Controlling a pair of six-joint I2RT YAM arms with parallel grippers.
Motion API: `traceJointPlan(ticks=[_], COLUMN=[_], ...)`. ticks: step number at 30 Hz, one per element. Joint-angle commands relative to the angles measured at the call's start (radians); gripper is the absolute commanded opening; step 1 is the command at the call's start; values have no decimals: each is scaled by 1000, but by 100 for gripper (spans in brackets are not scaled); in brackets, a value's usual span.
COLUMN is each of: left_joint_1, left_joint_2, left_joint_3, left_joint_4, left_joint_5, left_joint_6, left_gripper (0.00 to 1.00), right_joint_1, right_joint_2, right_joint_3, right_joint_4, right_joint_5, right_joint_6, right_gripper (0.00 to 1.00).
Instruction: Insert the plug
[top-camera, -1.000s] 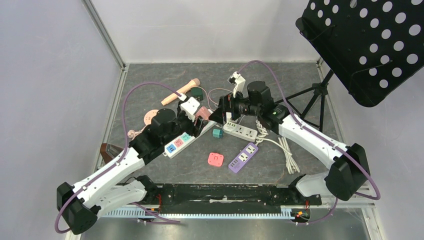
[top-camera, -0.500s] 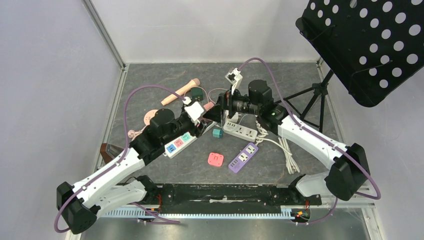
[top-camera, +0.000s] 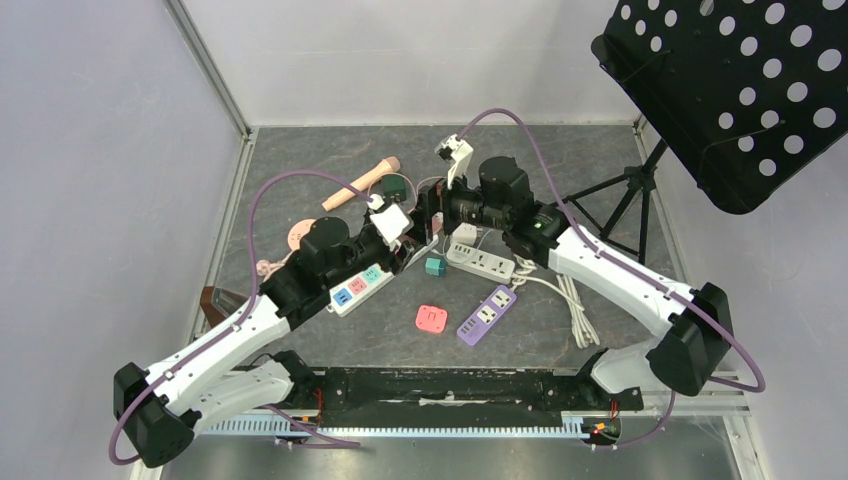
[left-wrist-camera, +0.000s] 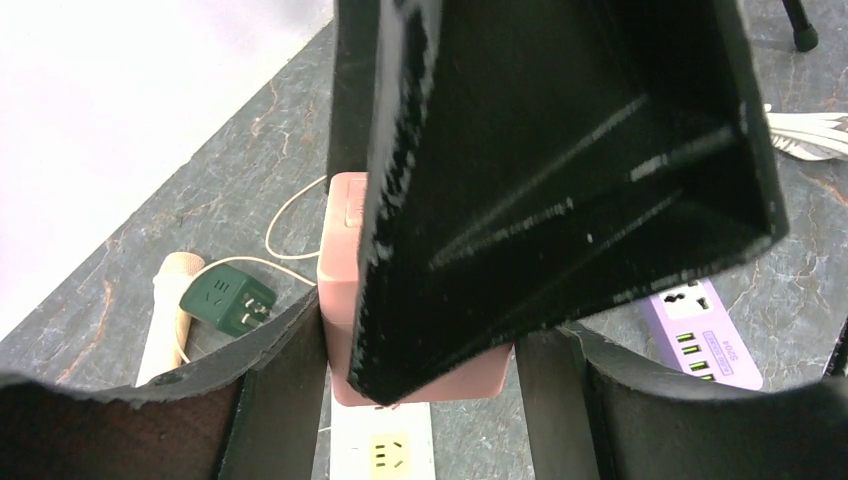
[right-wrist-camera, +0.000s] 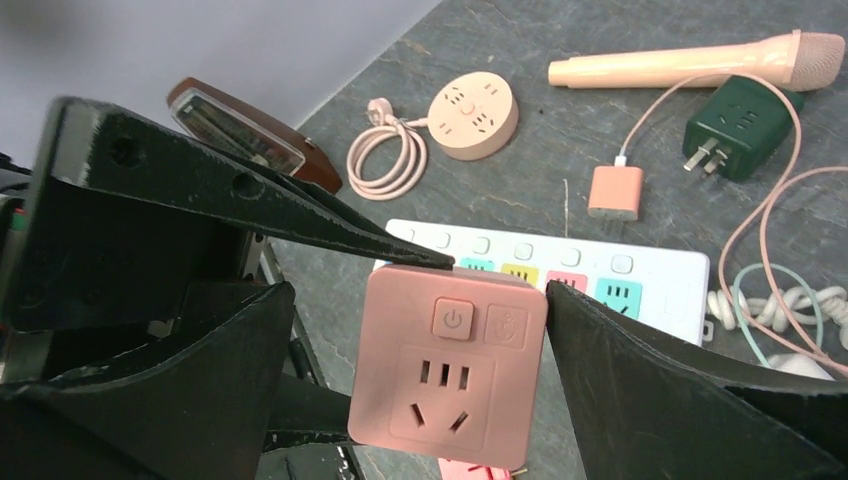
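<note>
Top: left hand and right hand sit tip to tip mid-tabletop, slightly toward the far edge. What's between them is hidden.

Left wrist: left hand clamps the pink plug cube on both sides, above a white power strip. One finger of the right hand blocks most of the cube.

Right wrist: right hand spread wide, straddling the cube. Socket face visible, prongs out of sight. Can't tell if its fingers touch the cube.

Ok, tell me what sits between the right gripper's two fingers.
A pink cube socket, its outlet face toward the camera, sits in that gap in the right wrist view. The open fingers flank it.
</note>
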Motion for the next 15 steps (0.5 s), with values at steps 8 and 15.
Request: traceJointPlan(ticks=[8, 15], left_joint_1=[-1, -1], left_joint_2=[-35, -47], left_joint_3=[32, 17], left_joint_4=[114, 150], left_joint_5=[-71, -72], left_joint_6=[58, 27], left_gripper=[2, 2], right_joint_1=[61, 89], right_joint_2=[24, 78], right_joint_3=[59, 125], right_joint_4=[-145, -177], right_joint_5=[212, 158], right_joint_6=[-74, -99], right_gripper=[84, 58])
